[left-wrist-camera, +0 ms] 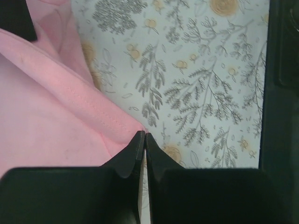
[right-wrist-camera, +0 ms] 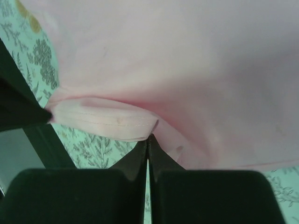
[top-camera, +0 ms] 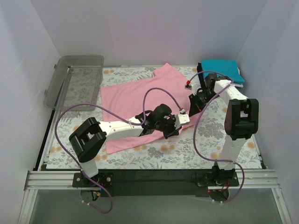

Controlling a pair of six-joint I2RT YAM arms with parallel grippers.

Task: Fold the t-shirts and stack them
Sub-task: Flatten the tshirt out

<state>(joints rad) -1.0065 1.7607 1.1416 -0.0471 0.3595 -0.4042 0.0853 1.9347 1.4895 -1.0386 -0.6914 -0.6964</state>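
The pink t-shirt (top-camera: 135, 98) lies spread out on the floral table cloth (top-camera: 187, 151). My left gripper (top-camera: 174, 130) is at its near right corner, shut, the tips (left-wrist-camera: 143, 135) pinching the corner of the pink hem (left-wrist-camera: 46, 116). My right gripper (top-camera: 192, 111) is at the shirt's right edge, shut (right-wrist-camera: 148, 136) on a fold of pink cloth (right-wrist-camera: 187, 56) just under a stitched hem, which hangs a little off the table cloth. A folded teal t-shirt (top-camera: 219, 67) tops a stack at the back right; the shirts under it are mostly hidden.
A clear plastic bin (top-camera: 79, 77) stands at the back left, at the table's left edge. White walls close in the back and both sides. Purple cables loop from both arms over the shirt. A black frame runs along the near edge.
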